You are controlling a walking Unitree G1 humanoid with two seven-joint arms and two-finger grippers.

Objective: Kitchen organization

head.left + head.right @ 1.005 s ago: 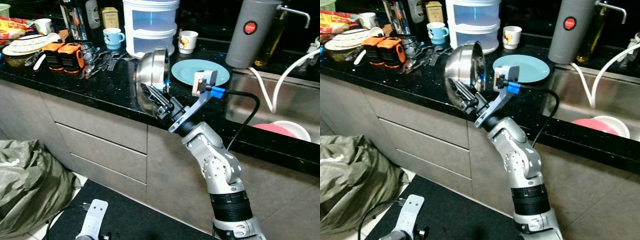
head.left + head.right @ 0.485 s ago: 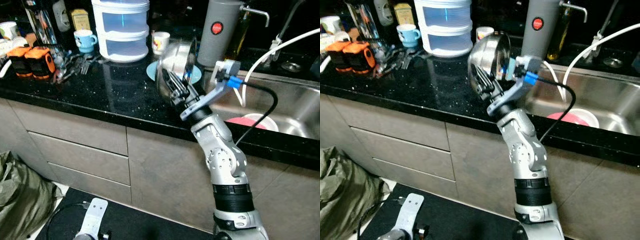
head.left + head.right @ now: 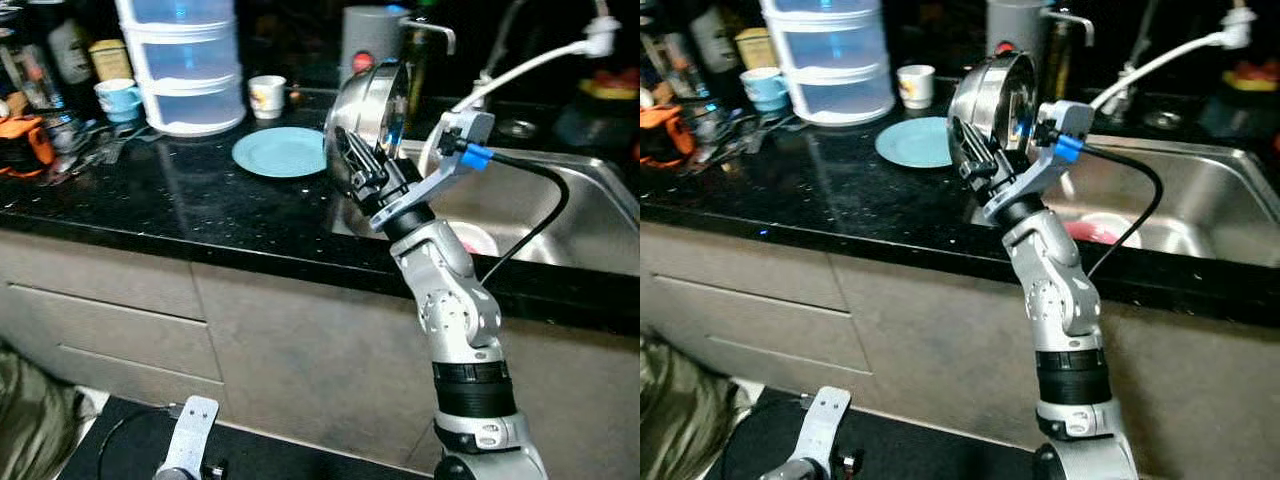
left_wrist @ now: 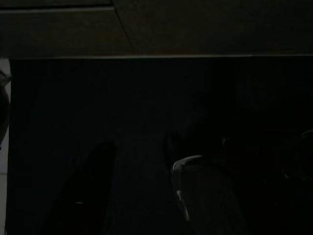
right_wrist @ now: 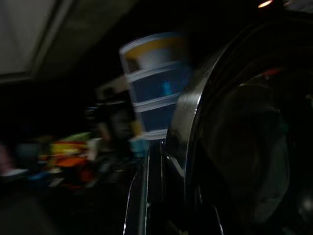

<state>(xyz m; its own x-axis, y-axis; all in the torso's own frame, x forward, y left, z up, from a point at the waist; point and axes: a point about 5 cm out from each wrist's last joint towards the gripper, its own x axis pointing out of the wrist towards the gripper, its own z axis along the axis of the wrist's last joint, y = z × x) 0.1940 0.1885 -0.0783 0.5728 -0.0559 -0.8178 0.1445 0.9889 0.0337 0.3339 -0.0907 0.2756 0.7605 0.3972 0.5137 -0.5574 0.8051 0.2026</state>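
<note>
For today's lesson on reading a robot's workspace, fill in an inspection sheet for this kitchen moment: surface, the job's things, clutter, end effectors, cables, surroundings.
Surface: black speckled countertop, with a steel sink at its right.
Job's things: steel bowl held on edge above the counter's sink end; a pink and a white dish lie in the sink.
Clutter: light blue plate, white mug, blue cup, stacked clear containers, cutlery.
End effectors: right end effector clamped on the bowl's rim; left end effector hangs idle near the floor.
Cables: black cable from the right wrist camera; white hose over the sink.
Surroundings: grey drawer fronts below the counter.
</note>
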